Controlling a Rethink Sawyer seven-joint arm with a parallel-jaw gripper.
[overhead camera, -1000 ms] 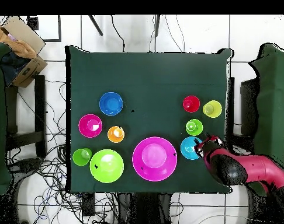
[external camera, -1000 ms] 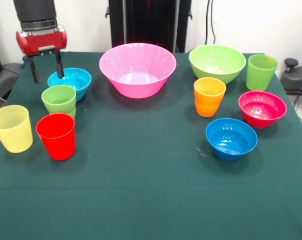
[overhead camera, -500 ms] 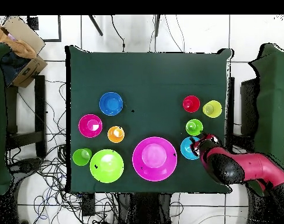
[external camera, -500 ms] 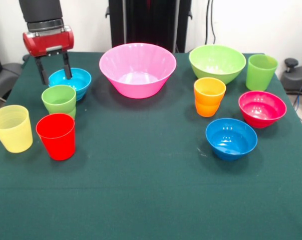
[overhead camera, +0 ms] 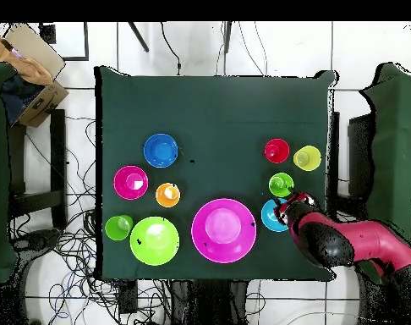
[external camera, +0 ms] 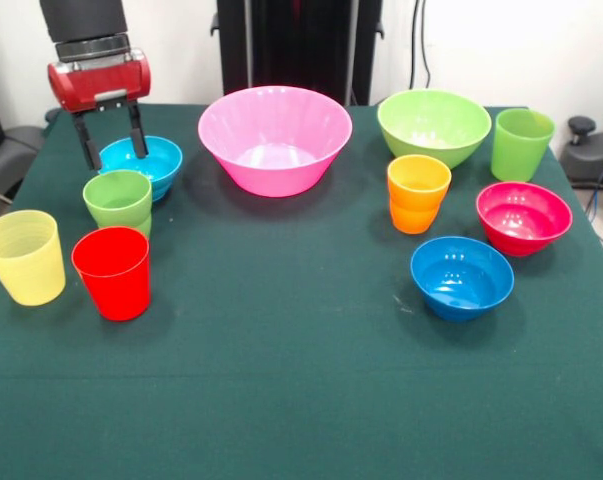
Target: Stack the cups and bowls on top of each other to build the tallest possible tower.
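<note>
Hovering over the light blue bowl [external camera: 141, 163], my gripper [external camera: 111, 143] hangs with its 2 black fingers [external camera: 84, 144] spread apart; 1 finger sits outside the bowl's rim and the other dips toward its inside, and I hold nothing. From above, my gripper [overhead camera: 291, 203] shows at the edge of that same bowl [overhead camera: 272, 216], with my red arm [overhead camera: 361, 244] reaching in from the side of the table [external camera: 301, 380].

Nothing is stacked: all 10 pieces stand singly on the dark green cloth. Just in front of the light blue bowl stands the small green cup [external camera: 118, 201], and nearer the camera the red cup [external camera: 113, 272] stands beside the pale yellow cup [external camera: 23, 257], the 2 close but apart. The large pink bowl [external camera: 274, 139] sits upright at the far middle of the table, well apart from my gripper. Next to it on the other side is the lime green bowl [external camera: 433, 126], with the taller lime green cup [external camera: 521, 144] just beside it. The orange cup [external camera: 417, 193] stands in front of the lime green bowl, the magenta bowl [external camera: 523, 217] lies near it, and the darker blue bowl [external camera: 462, 277] sits nearest the camera of that group. All cups and bowls stand mouth up.
</note>
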